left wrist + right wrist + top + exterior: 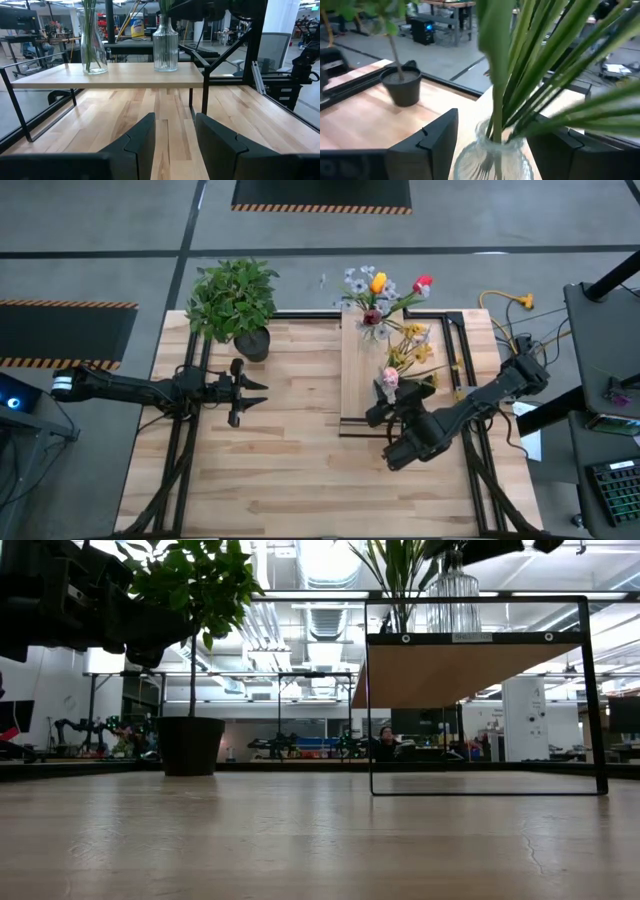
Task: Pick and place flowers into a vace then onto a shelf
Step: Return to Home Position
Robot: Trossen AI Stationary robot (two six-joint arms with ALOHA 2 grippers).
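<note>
Wood-toned worktop [300,470] from above, showing the flowers [375,305] standing in two glass vases on the shelf [358,380] at 3 o'clock.
Bracketing the ribbed vase [492,162] at the shelf's 6 o'clock end with the right hand [494,131], fingers spread to either side of the glass and its green stems, touching or not impossible to tell. Waiting at 9 o'clock with the left hand [175,125], fingers parted and gripping nothing, pointing across bare planks toward the shelf. Standing upright at the 12 o'clock end, apart from the ribbed one: smooth vase [93,52]. Sitting on the worktop at 11 o'clock, clear of the shelf: potted plant [235,300].
</note>
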